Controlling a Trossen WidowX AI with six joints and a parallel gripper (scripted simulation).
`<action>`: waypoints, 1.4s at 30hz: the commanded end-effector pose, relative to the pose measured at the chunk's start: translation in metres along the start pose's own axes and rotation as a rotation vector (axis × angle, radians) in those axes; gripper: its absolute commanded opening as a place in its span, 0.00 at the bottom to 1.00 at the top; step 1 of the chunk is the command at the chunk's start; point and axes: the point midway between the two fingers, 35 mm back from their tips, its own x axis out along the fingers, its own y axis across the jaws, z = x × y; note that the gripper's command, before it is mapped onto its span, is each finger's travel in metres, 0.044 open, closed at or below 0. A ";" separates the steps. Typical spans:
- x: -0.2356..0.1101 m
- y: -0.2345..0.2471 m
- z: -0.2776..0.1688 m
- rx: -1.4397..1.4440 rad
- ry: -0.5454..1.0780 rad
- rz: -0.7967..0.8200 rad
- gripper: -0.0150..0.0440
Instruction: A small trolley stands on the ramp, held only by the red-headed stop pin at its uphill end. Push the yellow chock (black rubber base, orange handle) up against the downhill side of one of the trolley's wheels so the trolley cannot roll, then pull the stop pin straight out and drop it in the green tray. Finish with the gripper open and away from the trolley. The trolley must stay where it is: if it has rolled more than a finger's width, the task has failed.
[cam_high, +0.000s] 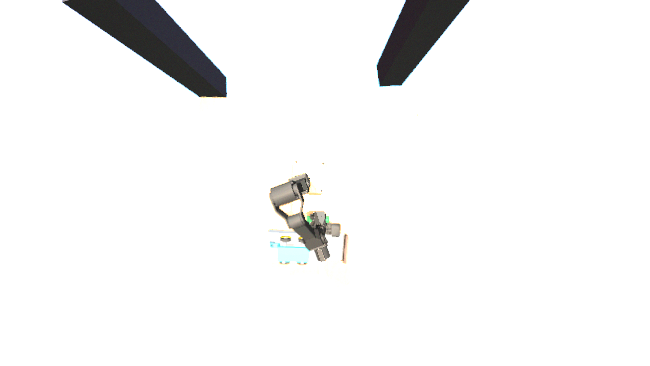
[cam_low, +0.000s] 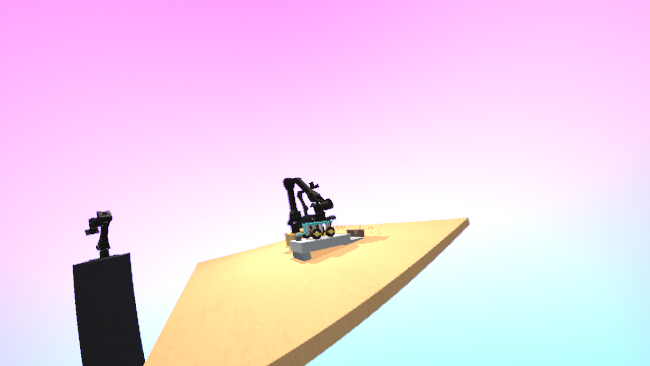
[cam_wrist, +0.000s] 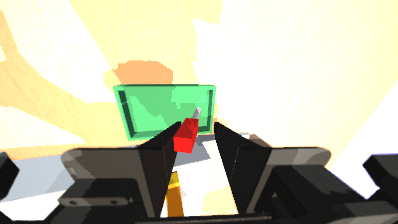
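Note:
In the wrist view my gripper (cam_wrist: 197, 125) (cam_high: 310, 219) is open, with its fingers spread over the green tray (cam_wrist: 150, 107). The red-headed stop pin (cam_wrist: 186, 135) hangs tilted between the fingers, its grey tip pointing at the tray. It is close to the left finger and there is a clear gap to the right finger. An orange bar (cam_wrist: 173, 197), seemingly the chock's handle, shows lower down between the fingers. The cyan trolley (cam_high: 290, 252) (cam_low: 320, 228) stands on the grey ramp (cam_low: 305, 246). The chock's place at the wheels is too small to tell.
A brown block (cam_high: 345, 248) (cam_low: 355, 233) stands on the wooden table (cam_low: 280, 310) to the side of the ramp. A camera on a black pillar (cam_low: 107, 310) stands off the table. Two dark beams (cam_high: 165, 50) reach in overhead.

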 end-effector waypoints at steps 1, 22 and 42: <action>0.001 0.002 0.000 -0.005 -0.001 -0.006 0.58; 0.004 0.019 -0.001 -0.005 -0.001 -0.004 0.58; 0.010 0.033 -0.001 -0.005 -0.001 -0.003 0.58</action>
